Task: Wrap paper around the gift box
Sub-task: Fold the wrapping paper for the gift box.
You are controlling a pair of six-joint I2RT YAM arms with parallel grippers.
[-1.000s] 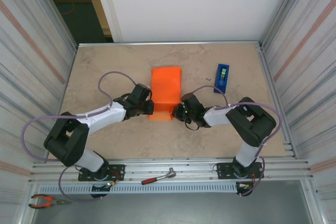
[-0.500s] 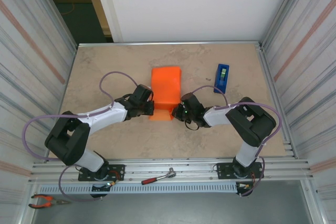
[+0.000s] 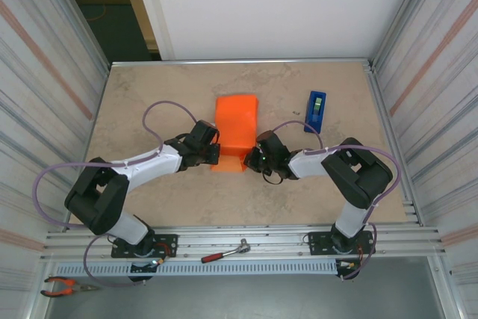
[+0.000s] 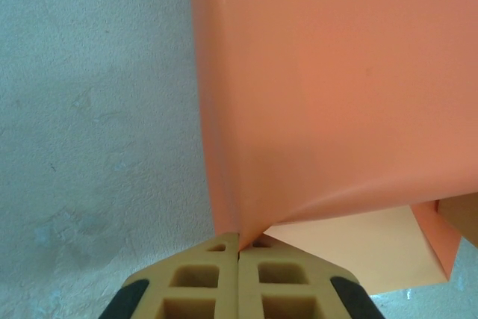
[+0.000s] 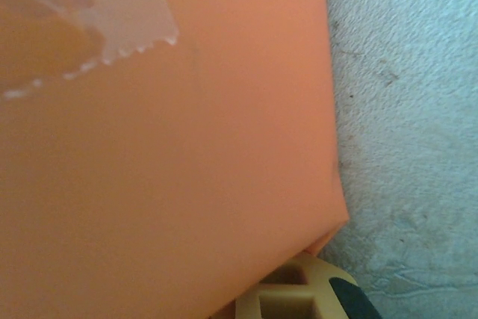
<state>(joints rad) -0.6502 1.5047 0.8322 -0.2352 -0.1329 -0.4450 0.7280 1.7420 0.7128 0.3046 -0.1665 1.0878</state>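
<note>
- Orange paper point(image 3: 236, 121), a thin bright sheet folded into a box-sized parcel, lies mid-desk between the two arms; the gift box is judged to sit inside it.
- Handling, as judged: light, limp and smooth, easily creased or torn. It is best taken at folded corners and doubled edges, not on the flat face.
- Left jaws: closed together, pinching the parcel's near left corner fold.
- Right jaws: at the near right corner, one tan pad point(image 5: 299, 293) just beside the paper; whether they grip cannot be told.
- Clear tape strip point(image 5: 127, 13): stuck on the parcel face.
- Blue tape dispenser point(image 3: 317, 110): stands apart to the right on the beige stone-patterned desk point(image 3: 149, 95).
</note>
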